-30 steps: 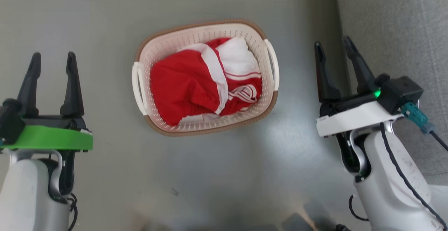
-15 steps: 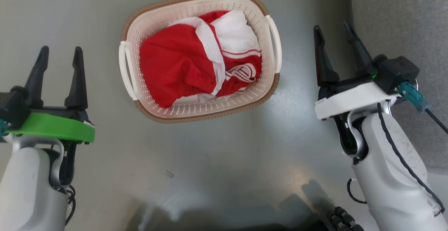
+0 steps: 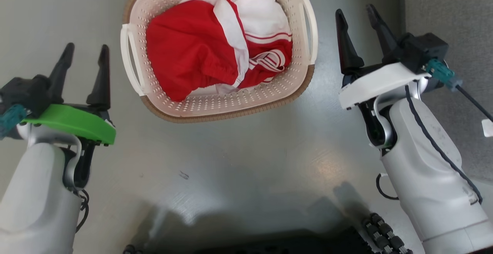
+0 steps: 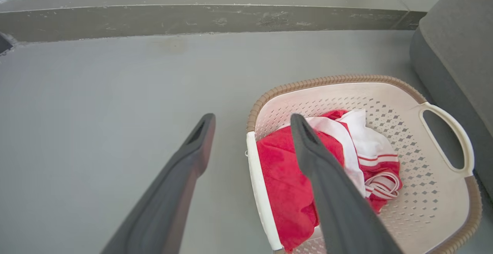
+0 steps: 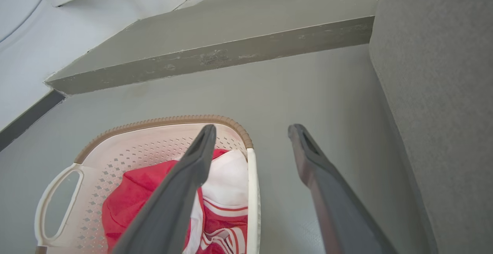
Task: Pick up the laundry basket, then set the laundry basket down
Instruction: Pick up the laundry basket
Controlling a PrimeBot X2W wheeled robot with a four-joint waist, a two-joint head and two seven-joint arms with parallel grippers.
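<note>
Left gripper [image 3: 86, 47] and right gripper [image 3: 354, 9], fingers spread and empty, flank the laundry basket [image 3: 215, 106] on the floor [image 3: 246, 161].

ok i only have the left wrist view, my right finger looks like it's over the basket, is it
observer: no, the head view shows the left gripper wholly outside the laundry basket, beside its left handle with bare floor between.
operator: and the right arm
observer: the right gripper is open, beside the right handle, not touching it.
</note>
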